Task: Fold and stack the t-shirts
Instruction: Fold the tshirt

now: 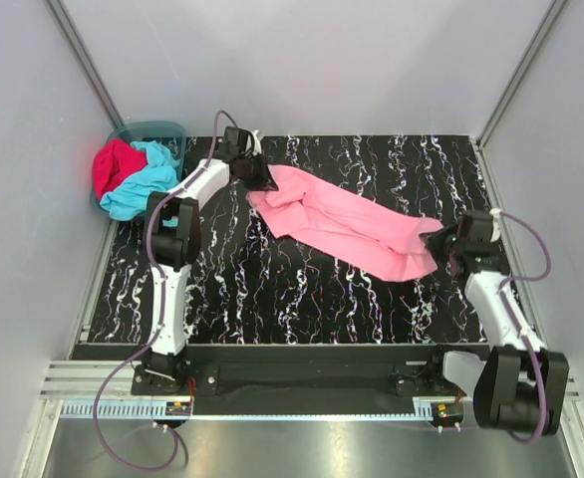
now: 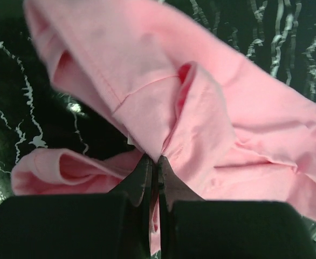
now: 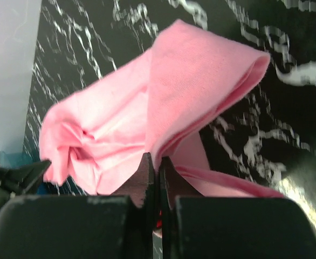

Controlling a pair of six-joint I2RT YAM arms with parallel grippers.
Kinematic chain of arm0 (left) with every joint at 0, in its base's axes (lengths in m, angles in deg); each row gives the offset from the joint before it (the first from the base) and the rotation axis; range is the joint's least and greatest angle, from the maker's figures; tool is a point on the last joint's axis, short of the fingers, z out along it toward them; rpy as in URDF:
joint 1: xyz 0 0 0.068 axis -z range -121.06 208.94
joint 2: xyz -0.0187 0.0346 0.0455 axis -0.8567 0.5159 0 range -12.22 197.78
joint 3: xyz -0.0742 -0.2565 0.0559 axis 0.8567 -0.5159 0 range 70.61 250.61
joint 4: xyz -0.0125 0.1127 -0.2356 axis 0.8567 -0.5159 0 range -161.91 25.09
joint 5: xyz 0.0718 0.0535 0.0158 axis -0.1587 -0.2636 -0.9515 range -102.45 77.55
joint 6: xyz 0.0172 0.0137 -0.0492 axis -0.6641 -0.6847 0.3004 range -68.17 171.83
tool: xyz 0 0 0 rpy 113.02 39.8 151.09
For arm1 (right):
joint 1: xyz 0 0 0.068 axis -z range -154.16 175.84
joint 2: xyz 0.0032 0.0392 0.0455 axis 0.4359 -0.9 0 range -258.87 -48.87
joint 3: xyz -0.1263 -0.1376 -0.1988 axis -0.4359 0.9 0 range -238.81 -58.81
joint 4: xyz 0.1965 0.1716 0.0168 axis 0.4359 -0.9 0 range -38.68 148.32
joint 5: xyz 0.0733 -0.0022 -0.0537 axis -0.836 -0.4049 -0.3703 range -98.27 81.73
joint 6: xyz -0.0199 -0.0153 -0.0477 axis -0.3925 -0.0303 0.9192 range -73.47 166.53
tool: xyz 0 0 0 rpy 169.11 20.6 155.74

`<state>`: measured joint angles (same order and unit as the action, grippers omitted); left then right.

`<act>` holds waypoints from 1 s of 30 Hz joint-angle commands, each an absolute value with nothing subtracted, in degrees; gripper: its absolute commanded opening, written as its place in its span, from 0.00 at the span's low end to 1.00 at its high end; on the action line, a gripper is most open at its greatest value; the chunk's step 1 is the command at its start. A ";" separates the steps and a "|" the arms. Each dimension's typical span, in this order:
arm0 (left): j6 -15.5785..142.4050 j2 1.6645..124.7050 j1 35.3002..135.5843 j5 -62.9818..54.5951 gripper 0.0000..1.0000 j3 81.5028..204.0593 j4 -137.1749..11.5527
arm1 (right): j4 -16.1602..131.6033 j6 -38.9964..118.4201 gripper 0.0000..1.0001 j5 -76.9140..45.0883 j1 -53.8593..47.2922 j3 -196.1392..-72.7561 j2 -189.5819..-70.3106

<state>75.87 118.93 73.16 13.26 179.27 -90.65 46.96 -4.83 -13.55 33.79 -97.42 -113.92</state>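
The tabletop [image 1: 302, 299] is black with white squiggly lines all over it. The pink t-shirt [image 1: 342, 224] is the biggest thing on it. It is pulled out into a long, bunched strip. The strip runs from the far left down toward the right side, across the middle of the tabletop.

A teal basket [image 1: 148, 128] sits in the far left corner, close to the wall. The turquoise t-shirt [image 1: 143, 187] is heaped in it and spills over the near rim. The red t-shirt [image 1: 116, 165] is crumpled up on the left, touching the turquoise one.

The left fingers [image 1: 259, 178] are at the far left end of the pink t-shirt. They are squeezed tight together, with a pinch of pink cloth caught between them. The right fingers [image 1: 436, 240] are at the right end of the same t-shirt. They are pressed together too, and they hold a fold of the pink cloth. Both ends of the t-shirt are held.
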 commanded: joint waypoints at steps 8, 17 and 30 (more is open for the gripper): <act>78.72 125.50 76.69 9.07 0.00 196.82 -96.29 | 43.38 -12.36 0.00 -6.51 18.91 -86.93 -97.13; 80.04 129.81 79.68 10.31 0.00 204.38 -94.97 | 41.88 -14.64 0.00 -3.27 6.79 -87.73 -97.81; 78.82 128.06 81.27 7.41 0.05 203.33 -93.83 | 49.25 -18.96 0.00 11.06 -24.33 -92.56 -114.43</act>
